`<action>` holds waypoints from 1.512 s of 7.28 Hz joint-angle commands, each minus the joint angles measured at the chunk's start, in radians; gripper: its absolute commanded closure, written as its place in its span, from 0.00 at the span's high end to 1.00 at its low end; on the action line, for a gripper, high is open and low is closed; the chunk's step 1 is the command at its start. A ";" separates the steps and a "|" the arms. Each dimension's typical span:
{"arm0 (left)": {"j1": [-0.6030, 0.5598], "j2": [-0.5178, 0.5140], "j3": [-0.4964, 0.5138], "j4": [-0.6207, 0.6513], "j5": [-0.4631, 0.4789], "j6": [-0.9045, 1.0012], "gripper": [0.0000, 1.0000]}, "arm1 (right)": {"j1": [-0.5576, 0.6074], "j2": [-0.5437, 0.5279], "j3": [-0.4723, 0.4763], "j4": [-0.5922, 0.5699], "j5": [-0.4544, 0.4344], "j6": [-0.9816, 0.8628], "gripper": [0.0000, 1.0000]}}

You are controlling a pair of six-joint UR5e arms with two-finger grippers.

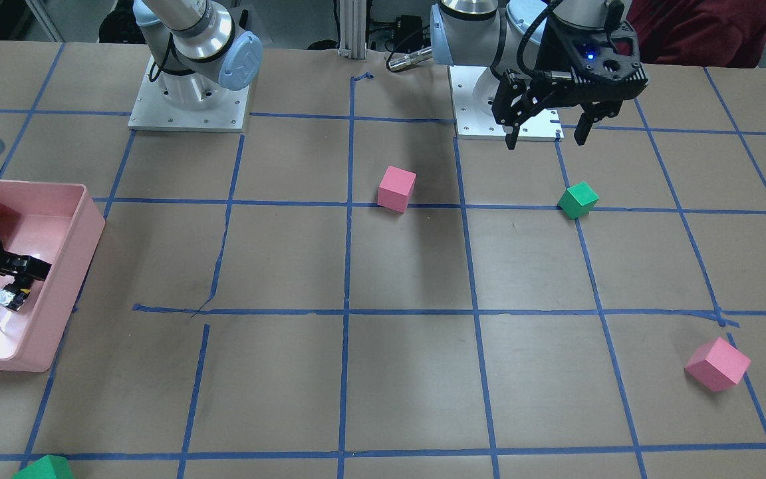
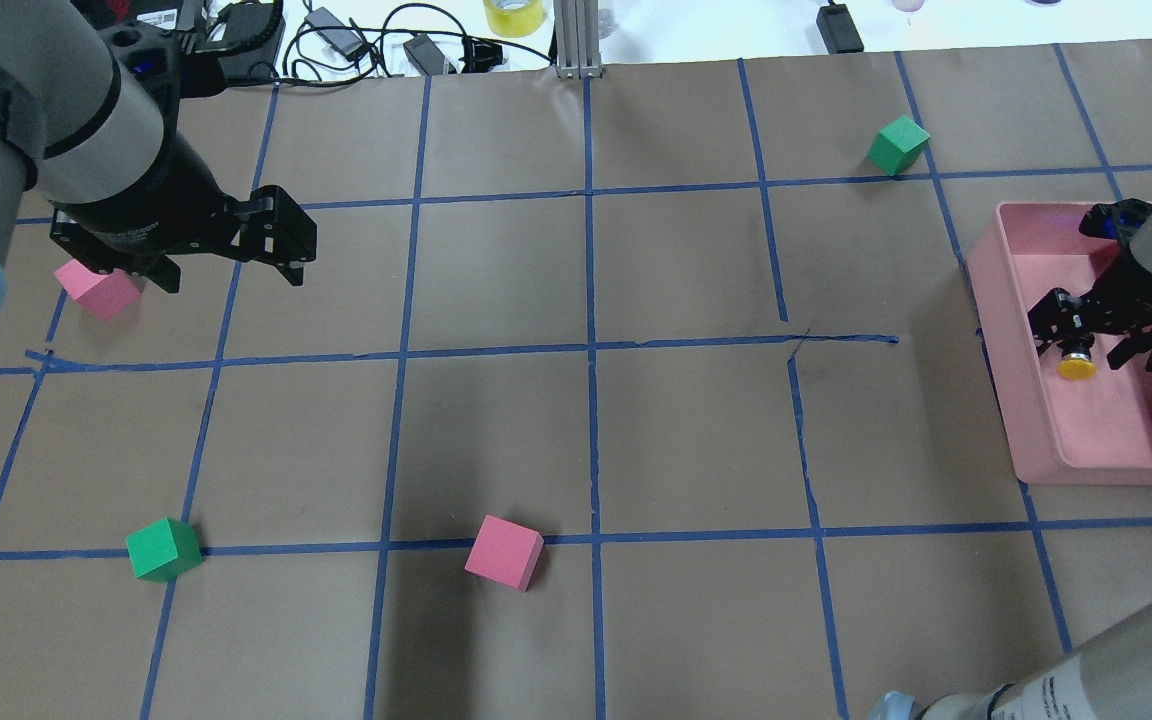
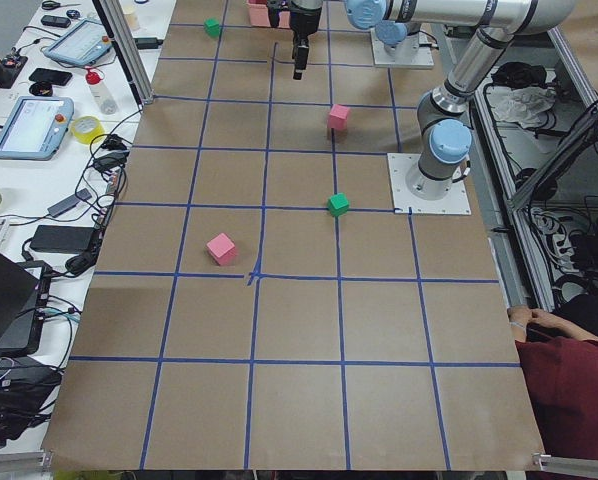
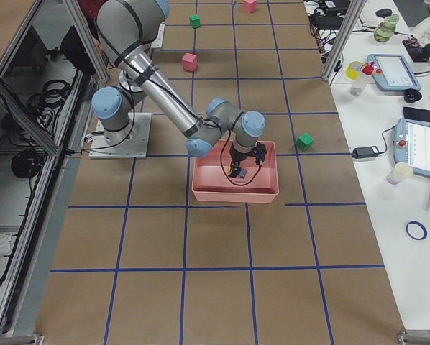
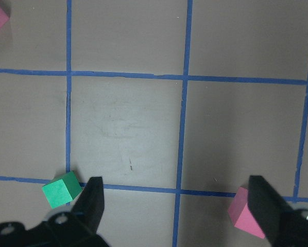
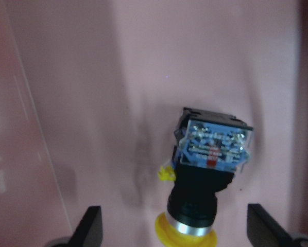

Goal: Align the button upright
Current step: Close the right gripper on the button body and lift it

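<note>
Right gripper (image 2: 1096,340) is the one that matters: fingers (image 6: 92,226) spread apart, nothing clamped, reaching down into the pink tray (image 2: 1036,430) w/ the button (image 6: 203,172) directly beneath it. We see the button lying on its side on the tray floor, not upright. In the wrist view its long axis runs straight away from the gripper's closing line. The yellow cap is nearest, roughly btwn the two fingertips, then the black body, then the silvery-blue block furthest out, skewed slightly to one side. So the axis sits approx at right angles to the line joining the fingers, i.e. a squeeze would meet the round cap or body across its width, not end-on. We judge the next move hangs on that: grip near the cap end, then swing the block end down to stand it. The round body may roll or slip as the fingers close. Left gripper (image 1: 547,136) is also spread open and empty, hanging over the table (image 1: 383,372) well apart from the button, so the right arm is clearly nearer.
</note>
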 commanded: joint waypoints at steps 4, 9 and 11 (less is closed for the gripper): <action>0.001 0.000 -0.002 -0.003 0.001 0.000 1.00 | -0.029 0.002 -0.011 0.000 -0.011 0.010 0.00; 0.001 0.002 -0.005 -0.005 0.004 0.000 1.00 | -0.029 -0.108 -0.060 0.092 -0.009 0.012 0.00; -0.001 0.006 -0.005 -0.028 0.004 0.000 1.00 | -0.017 -0.168 -0.144 0.254 -0.006 0.013 0.00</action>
